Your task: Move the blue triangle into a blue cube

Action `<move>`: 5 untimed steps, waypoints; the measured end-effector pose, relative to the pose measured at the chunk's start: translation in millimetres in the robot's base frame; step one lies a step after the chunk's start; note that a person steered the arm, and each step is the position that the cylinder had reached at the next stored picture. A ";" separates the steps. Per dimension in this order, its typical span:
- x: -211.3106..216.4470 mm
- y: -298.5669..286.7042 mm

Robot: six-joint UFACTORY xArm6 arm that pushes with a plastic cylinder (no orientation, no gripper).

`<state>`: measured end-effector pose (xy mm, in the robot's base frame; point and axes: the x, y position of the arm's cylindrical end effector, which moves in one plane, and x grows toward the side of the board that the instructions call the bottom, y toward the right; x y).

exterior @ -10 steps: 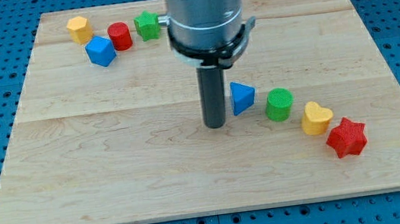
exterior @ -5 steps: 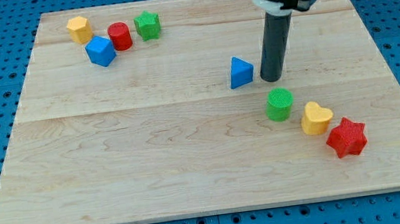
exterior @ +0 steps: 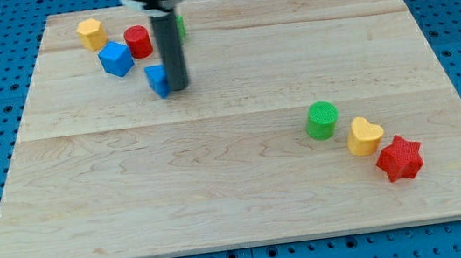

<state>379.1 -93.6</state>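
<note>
Jaws are absent on this rig: we work with a bare rod, so nothing is open or closed and nothing is held. Our tip [exterior: 177,90] rests on the tabletop [exterior: 222,200] and is pressed against the blue triangle [exterior: 157,81], which sits directly at the tip's left in the view, partly hidden behind the rod.

Location of task items: the blue cube [exterior: 116,58] lies up and to the left of the tip, near the triangle but apart from it; a narrow strip of bare wood shows between the two. A red cylinder [exterior: 139,41] stands just above the tip's left, and a yellow block [exterior: 91,31] sits farther up-left. A green block [exterior: 179,22] is mostly hidden behind the rod.

Handling assessment: we judge the triangle to be a small, rigid, light plastic piece that slides readily on smooth wood. Its sloped faces make it prone to rotate or slip sideways under an off-centre push. Contact should be taken on the flat face opposite the cube, low and central, with the push line aimed through the triangle toward the cube. Risk noted: the red cylinder is close enough to be nudged.

Well to the tip's lower right lie a green cylinder [exterior: 322,120], a yellow heart [exterior: 363,135] and a red star [exterior: 399,158], uninvolved.
</note>
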 end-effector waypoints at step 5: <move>3.4 -49.8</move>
<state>382.5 -143.4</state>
